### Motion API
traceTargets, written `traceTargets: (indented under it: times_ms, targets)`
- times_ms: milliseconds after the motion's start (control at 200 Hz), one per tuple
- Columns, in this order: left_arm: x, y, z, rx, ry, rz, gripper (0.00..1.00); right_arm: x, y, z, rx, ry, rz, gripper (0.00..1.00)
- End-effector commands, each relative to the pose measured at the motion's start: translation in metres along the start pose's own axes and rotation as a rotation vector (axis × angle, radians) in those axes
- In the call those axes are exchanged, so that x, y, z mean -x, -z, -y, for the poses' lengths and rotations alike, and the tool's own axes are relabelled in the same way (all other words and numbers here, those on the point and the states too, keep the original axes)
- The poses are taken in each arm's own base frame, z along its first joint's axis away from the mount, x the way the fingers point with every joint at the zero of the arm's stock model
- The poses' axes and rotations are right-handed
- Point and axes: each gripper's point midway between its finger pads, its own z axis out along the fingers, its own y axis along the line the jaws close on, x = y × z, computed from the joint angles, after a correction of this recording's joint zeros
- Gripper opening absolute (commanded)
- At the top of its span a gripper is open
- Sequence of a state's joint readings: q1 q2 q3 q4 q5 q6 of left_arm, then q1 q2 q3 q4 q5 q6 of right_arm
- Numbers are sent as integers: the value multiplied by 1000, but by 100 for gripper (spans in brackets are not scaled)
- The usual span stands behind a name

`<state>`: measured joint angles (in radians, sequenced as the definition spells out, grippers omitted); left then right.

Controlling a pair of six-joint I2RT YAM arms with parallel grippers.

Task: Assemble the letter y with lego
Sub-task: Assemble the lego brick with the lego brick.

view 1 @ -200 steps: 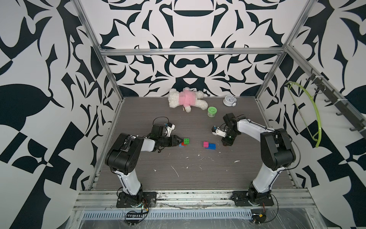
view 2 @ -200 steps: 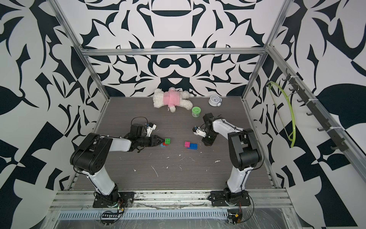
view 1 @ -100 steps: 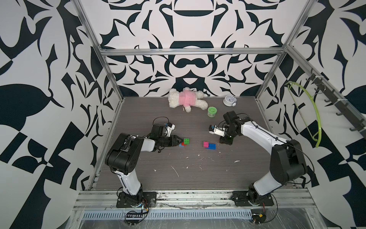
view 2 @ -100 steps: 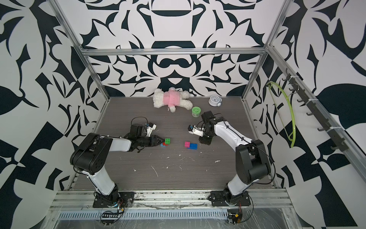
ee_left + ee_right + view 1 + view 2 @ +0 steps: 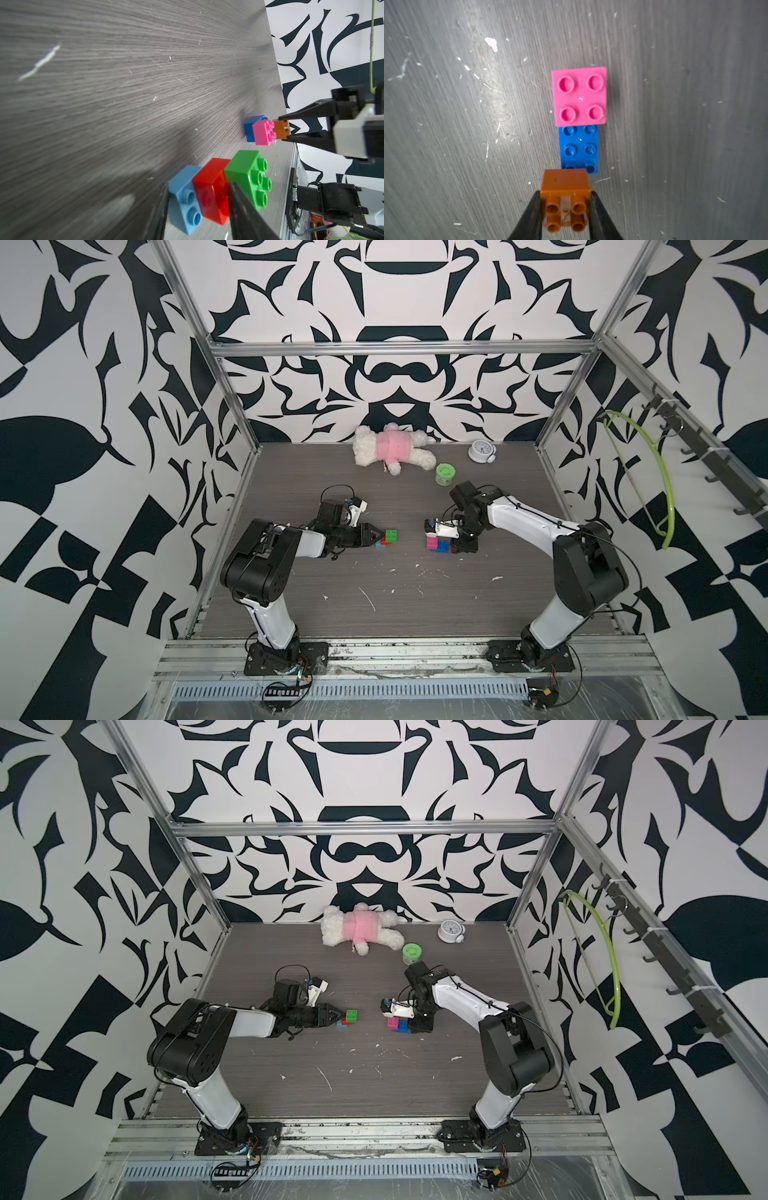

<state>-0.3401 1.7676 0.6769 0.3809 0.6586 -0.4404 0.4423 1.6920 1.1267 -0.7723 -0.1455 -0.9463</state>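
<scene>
My left gripper [image 5: 198,187] lies low on the table, shut across a light blue brick [image 5: 182,199] and a red brick [image 5: 209,187] that are joined in a row. A green brick [image 5: 247,170] is attached beyond the red one and shows in both top views [image 5: 390,535] [image 5: 352,1015]. My right gripper [image 5: 565,194] points down, shut on an orange brick [image 5: 565,182] with its studs toward the camera. The orange brick hangs just above the free end of a blue bar [image 5: 579,148]. A pink brick [image 5: 579,96] sits on the bar's other end.
A white plush toy in a pink top [image 5: 390,448], a green round tub [image 5: 445,475] and a small clock [image 5: 480,451] lie near the back wall. White specks dot the table in front. A green hoop [image 5: 660,485] hangs on the right wall.
My right arm has swung left and forward with the orange brick, from the right of the pink and blue bricks to just over them. The left arm has not moved.
</scene>
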Motion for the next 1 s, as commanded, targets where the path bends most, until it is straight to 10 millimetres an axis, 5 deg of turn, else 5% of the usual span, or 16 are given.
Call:
traceTargets:
  times_ms: [0, 995]
  targets:
    - [-50, -1, -47, 171, 134, -134, 49, 9, 9, 3, -9, 35, 5, 21]
    - [-51, -2, -47, 172, 136, -134, 48, 1, -6, 15, -1, 77, -79, 19]
